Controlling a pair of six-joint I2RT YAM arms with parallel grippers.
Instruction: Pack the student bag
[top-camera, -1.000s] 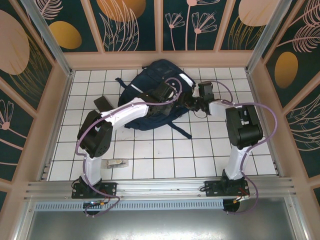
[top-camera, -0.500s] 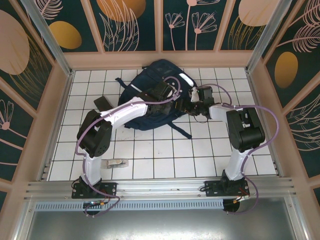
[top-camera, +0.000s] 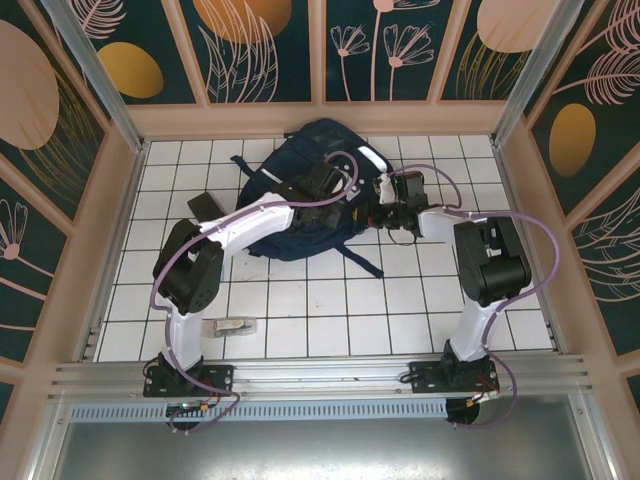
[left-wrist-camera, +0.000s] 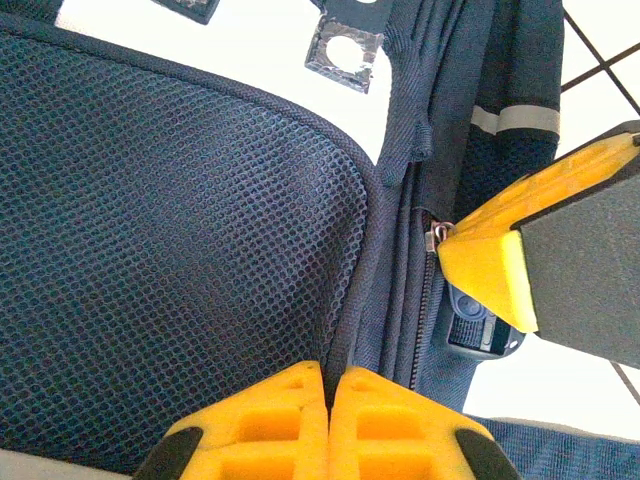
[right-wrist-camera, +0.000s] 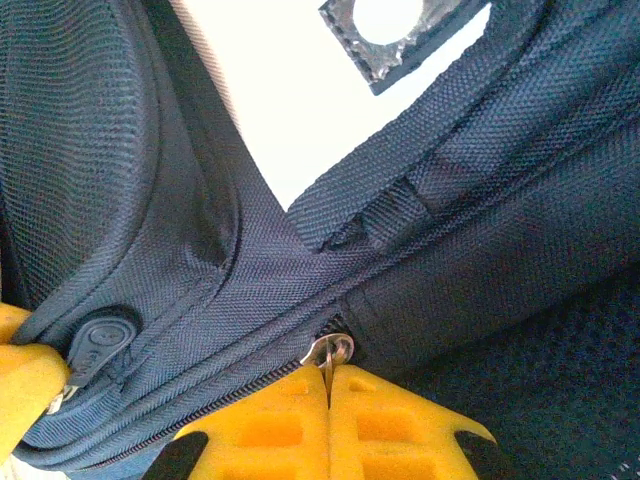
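The navy student bag (top-camera: 300, 160) lies at the back middle of the tiled table, with both grippers at its right side. My left gripper (top-camera: 345, 192) (left-wrist-camera: 328, 375) is shut on the corded seam at the edge of the bag's mesh panel (left-wrist-camera: 170, 220). Just right of it, my right gripper (top-camera: 372, 208) (right-wrist-camera: 328, 378) is shut on the metal zipper pull (right-wrist-camera: 330, 350), which sits at the end of a closed zipper line. In the left wrist view, one right fingertip (left-wrist-camera: 490, 265) touches that pull (left-wrist-camera: 437, 235).
A small clear packet (top-camera: 234, 325) lies on the tiles near the left arm's base. A dark flat object (top-camera: 207, 205) sits left of the bag. A bag strap (top-camera: 365, 262) trails toward the table's middle. Walls close in on three sides.
My right gripper has moved a little toward the front and shut on the zipper pull. The left gripper has kept its hold on the seam.
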